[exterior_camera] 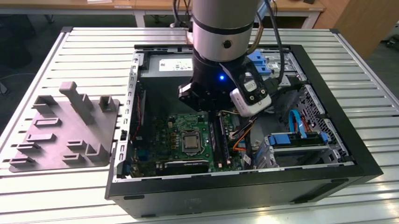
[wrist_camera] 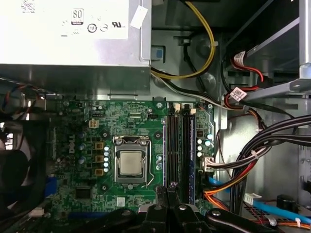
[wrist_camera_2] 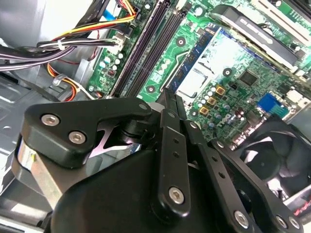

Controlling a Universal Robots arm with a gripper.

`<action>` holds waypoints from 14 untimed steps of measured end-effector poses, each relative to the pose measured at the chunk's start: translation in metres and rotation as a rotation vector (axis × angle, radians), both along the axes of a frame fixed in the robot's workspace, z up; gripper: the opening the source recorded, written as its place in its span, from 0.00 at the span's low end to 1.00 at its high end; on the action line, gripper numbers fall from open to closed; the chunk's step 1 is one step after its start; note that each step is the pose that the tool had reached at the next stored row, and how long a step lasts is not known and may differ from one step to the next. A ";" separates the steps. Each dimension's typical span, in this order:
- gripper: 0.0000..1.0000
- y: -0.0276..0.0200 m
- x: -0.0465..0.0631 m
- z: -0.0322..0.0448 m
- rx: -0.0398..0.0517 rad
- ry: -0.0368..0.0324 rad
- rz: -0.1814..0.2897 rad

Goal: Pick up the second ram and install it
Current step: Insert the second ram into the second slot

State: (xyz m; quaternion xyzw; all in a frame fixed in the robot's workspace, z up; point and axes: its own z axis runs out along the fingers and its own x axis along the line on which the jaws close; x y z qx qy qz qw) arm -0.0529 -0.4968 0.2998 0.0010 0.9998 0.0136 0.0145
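Hovering closed jaws, case (exterior_camera: 249, 189), slatted table (exterior_camera: 93, 51)

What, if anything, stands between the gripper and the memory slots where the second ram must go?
Nothing visible does. In the first wrist view the gripper hangs at the end of the long black slots, with no object between them. The cables lie beside the motherboard, not across the slots.

Silver slatted metal table (exterior_camera: 93, 46) carries two items. Open black desktop computer case (exterior_camera: 237, 193) lies on its side. Grey moulded fixture plate with upright pegs (exterior_camera: 62, 135) sits just beside the case, on the exterior view's left.
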 end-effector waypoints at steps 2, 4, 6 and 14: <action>0.11 0.0000 0.000 -0.0036 -0.0001 0.0000 0.000; 0.11 0.0000 0.000 -0.0071 0.0000 0.0000 0.000; 0.11 0.0000 0.000 -0.0095 0.0000 0.0000 0.000; 0.11 0.0000 0.000 -0.0226 0.0000 0.0000 0.000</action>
